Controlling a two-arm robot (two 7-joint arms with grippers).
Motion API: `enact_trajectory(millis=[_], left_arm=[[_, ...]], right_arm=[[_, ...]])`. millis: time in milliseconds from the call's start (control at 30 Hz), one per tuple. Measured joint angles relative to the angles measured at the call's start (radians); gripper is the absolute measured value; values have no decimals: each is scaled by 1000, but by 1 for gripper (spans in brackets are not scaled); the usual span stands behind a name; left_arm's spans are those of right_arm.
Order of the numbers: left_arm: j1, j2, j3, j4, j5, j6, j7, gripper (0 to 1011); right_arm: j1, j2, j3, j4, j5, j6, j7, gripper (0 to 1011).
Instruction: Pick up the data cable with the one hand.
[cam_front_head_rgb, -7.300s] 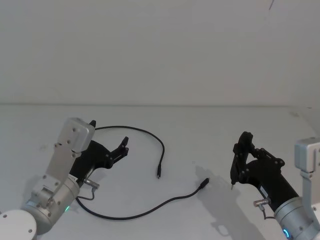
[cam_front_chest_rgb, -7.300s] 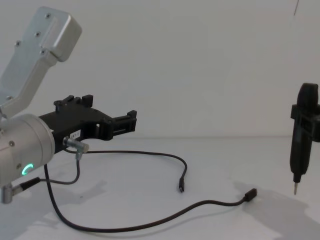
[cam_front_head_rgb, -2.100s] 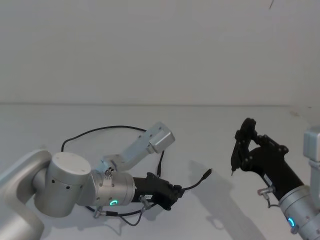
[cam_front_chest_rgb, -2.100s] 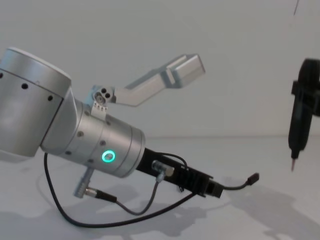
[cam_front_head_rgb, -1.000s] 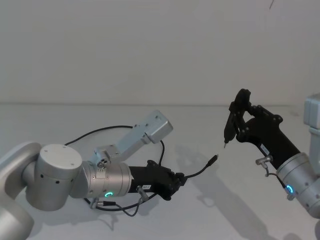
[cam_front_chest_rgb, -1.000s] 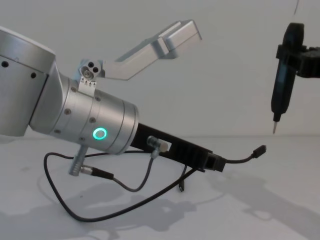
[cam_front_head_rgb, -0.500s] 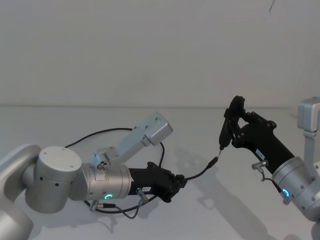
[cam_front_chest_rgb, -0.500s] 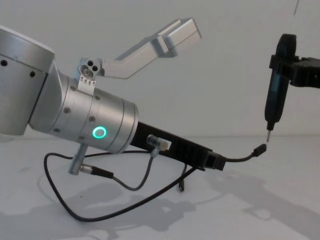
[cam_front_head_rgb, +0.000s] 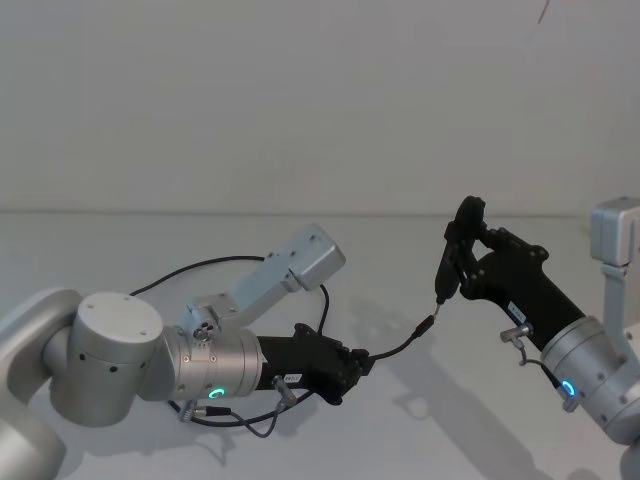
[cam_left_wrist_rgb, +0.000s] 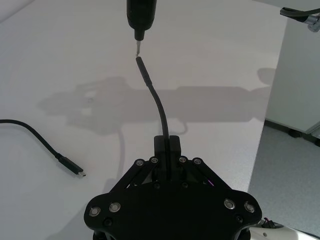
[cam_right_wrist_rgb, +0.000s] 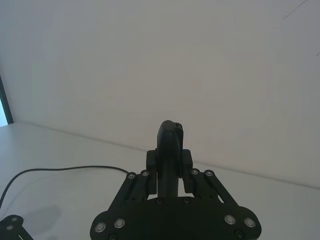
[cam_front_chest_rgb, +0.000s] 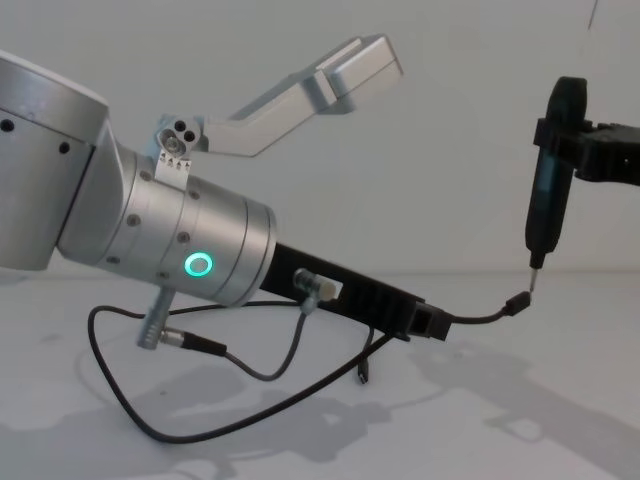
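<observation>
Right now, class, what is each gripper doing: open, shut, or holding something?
Left gripper: shut on the data cable, near one plug, lifted off the table.
Right gripper: shut on the pen-like tool, tip at the raised plug.

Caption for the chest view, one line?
Left gripper holds the black cable off the table while the right gripper's pen-like tool points at its plug.

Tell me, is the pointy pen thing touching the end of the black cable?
Cannot tell. In the left wrist view the pen tool's tip sits right at the data cable's plug; neither contact nor gap shows plainly.

white table (cam_front_head_rgb: 120, 250), data cable (cam_front_chest_rgb: 130, 420) seemingly draped
</observation>
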Motion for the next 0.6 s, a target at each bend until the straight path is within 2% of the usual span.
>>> enact_trajectory(millis=[600], left_arm=[[0, 0, 0, 0, 0, 0, 0, 44]], right_arm=[[0, -1, -2, 3, -2, 3, 1, 279]])
